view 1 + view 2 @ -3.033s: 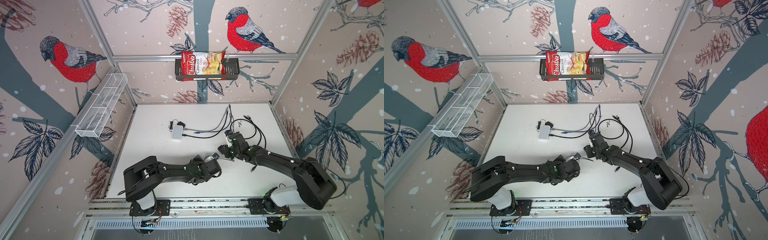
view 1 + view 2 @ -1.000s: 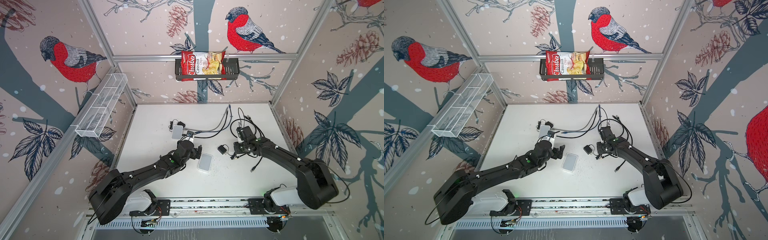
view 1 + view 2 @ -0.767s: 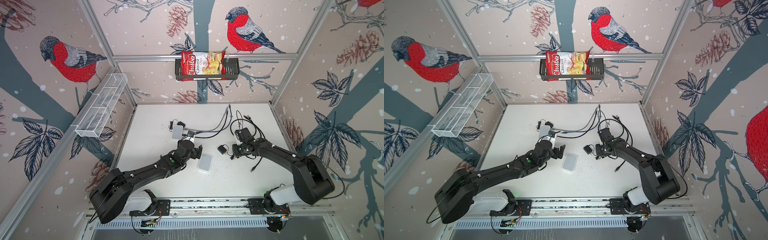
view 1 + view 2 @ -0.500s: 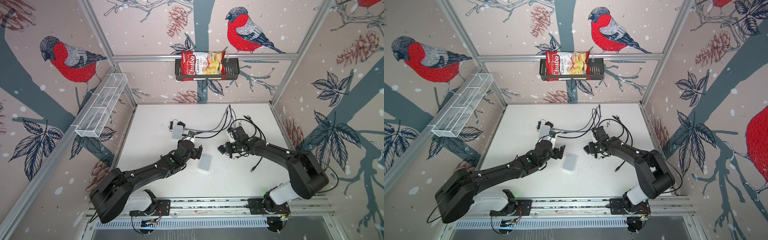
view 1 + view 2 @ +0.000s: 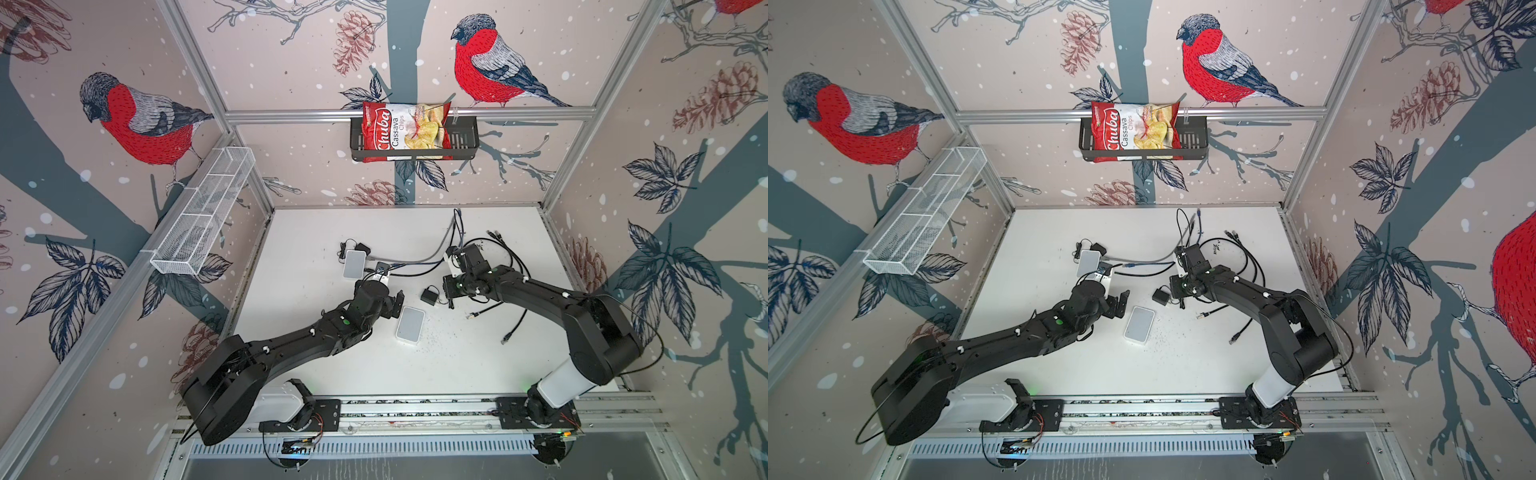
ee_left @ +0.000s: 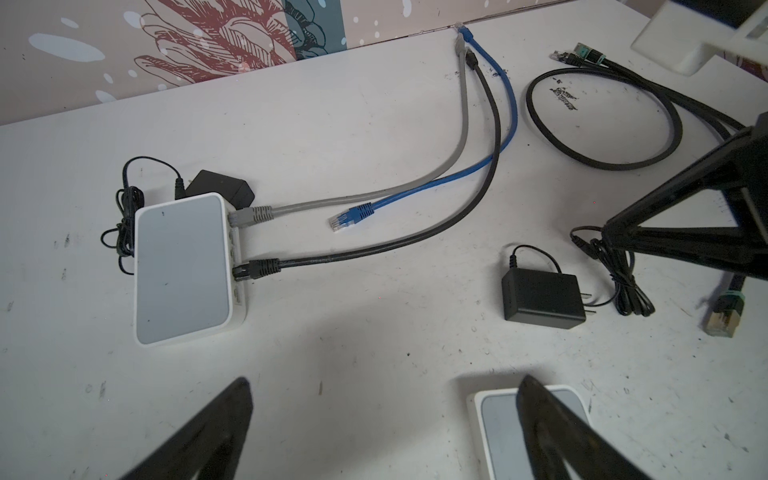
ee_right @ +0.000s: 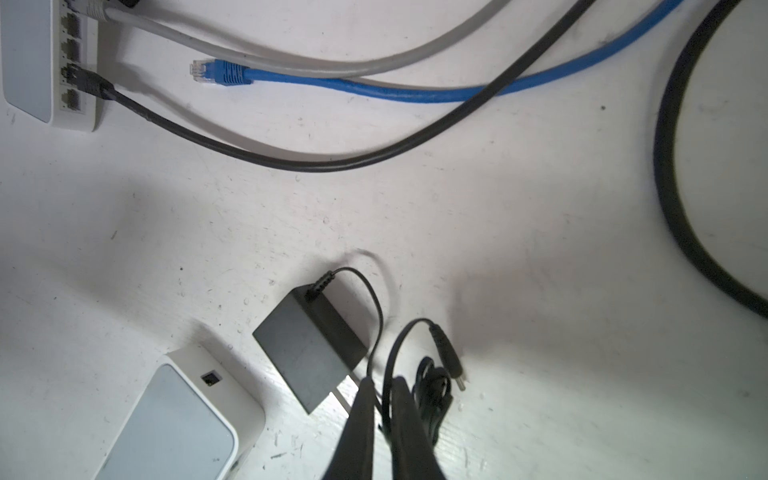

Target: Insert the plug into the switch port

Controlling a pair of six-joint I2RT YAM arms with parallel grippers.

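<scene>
The barrel plug (image 7: 446, 353) lies loose on the white table (image 7: 540, 270), just beside the right gripper (image 7: 383, 388). Its fingers are pressed nearly together on the thin power cord (image 7: 392, 353) a little back from the plug — not on the plug itself. The black adapter (image 7: 307, 345) sits at the fingers' other side, with the white switch (image 7: 183, 419) just past it. The left gripper (image 6: 382, 419) hangs spread wide above the table. On the back wall a red bag (image 5: 405, 131) reads "Chuba Cassava Chips".
</scene>
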